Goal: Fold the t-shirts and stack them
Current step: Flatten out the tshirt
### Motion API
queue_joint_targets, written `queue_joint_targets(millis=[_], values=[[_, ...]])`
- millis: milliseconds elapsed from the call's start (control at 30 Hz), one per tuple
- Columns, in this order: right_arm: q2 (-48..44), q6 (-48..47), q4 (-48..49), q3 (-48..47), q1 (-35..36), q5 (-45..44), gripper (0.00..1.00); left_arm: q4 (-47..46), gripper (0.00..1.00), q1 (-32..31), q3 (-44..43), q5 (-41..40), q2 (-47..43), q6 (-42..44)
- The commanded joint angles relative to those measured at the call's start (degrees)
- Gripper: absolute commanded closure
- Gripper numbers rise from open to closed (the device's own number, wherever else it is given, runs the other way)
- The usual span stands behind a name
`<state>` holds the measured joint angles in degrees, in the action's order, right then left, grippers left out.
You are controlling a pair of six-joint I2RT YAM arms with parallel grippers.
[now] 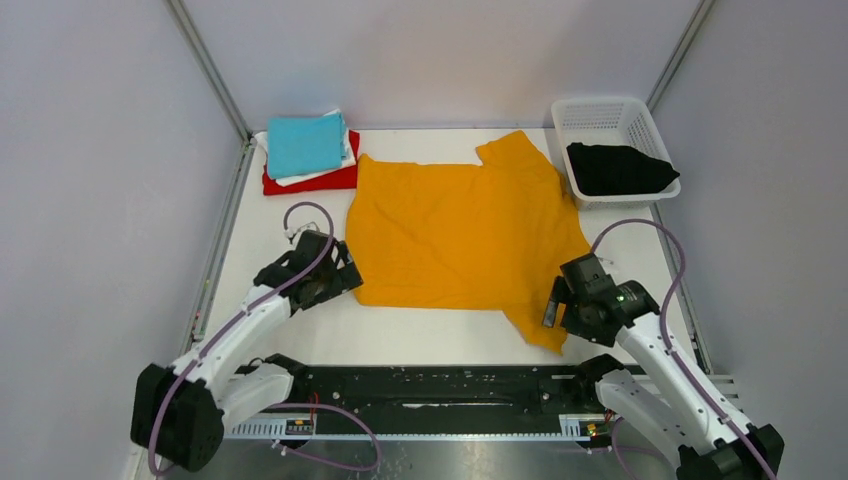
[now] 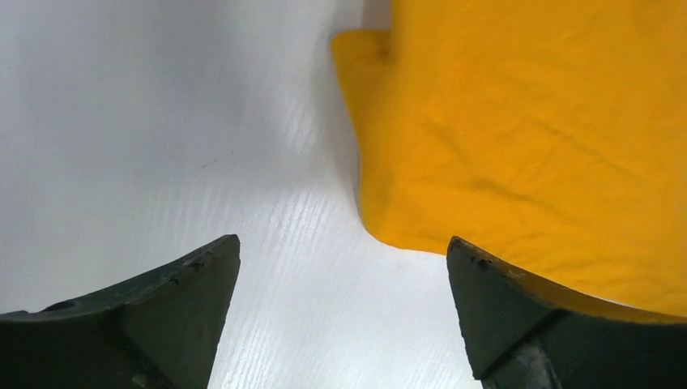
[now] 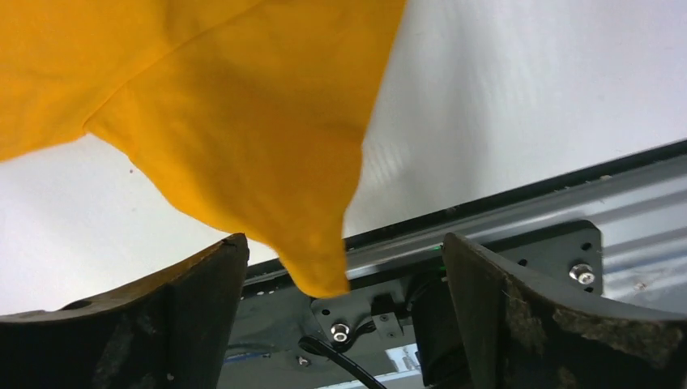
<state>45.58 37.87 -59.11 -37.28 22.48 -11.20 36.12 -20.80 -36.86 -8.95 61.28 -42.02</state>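
Left arm (image 1: 235,325) and right arm (image 1: 665,365): white link shells, black joint housings, black bases. One mauve cable (image 1: 310,207) loops along each arm. Left gripper (image 2: 342,243) and right gripper (image 3: 340,239): dark wedge-shaped fingers (image 3: 559,324), scuffed. Small green light (image 1: 621,296) on right wrist.

A spread t-shirt (image 1: 460,235) covers the middle of the surface (image 1: 420,335). A pile of t-shirts (image 1: 305,150) sits at its far left corner; the basket (image 1: 603,106) at the far right corner holds one more t-shirt (image 1: 615,168).
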Motion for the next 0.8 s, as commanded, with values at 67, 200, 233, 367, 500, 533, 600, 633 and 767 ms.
queue_joint_targets(millis=[67, 200, 233, 367, 500, 533, 600, 633, 767], values=[[-7.09, 0.80, -4.76, -5.66, 0.08, -14.36, 0.01, -2.69, 0.01, -0.69, 5.93, -1.72, -11.06, -5.69], [-12.50, -3.83, 6.30, -3.79, 0.02, -7.56, 0.01, -12.68, 0.01, 0.26, 9.12, 1.12, -9.18, -7.08], [-13.31, -5.03, 9.86, -2.68, 0.06, -4.31, 0.01, -14.34, 0.01, 0.49, 9.32, 0.92, -7.68, -7.46], [-10.67, -6.45, 22.04, 1.68, 0.06, 7.36, 0.01, -18.36, 0.17, 1.71, 7.24, 2.76, 0.88, -6.95], [-5.26, -6.30, 25.99, 3.13, 0.09, 10.58, 0.00, -17.33, 0.34, 1.58, 2.05, 2.17, 10.64, -5.52], [-4.73, -6.40, 26.76, 3.50, 0.06, 10.54, 0.01, -16.74, 0.39, 1.27, 0.64, 2.06, 12.83, -4.82], [-4.38, -6.77, 27.81, 4.25, 0.06, 9.73, 0.00, -14.67, 0.51, 0.25, -2.92, 0.91, 16.79, -3.26], [-4.44, -7.00, 28.05, 4.43, 0.08, 8.79, 0.01, -12.79, 0.54, -0.22, -4.62, -0.46, 18.67, -2.64], [-4.76, -7.38, 27.91, 5.58, 0.03, 4.10, 0.01, -5.76, 0.83, -1.69, -10.08, -4.64, 25.38, -0.44]])
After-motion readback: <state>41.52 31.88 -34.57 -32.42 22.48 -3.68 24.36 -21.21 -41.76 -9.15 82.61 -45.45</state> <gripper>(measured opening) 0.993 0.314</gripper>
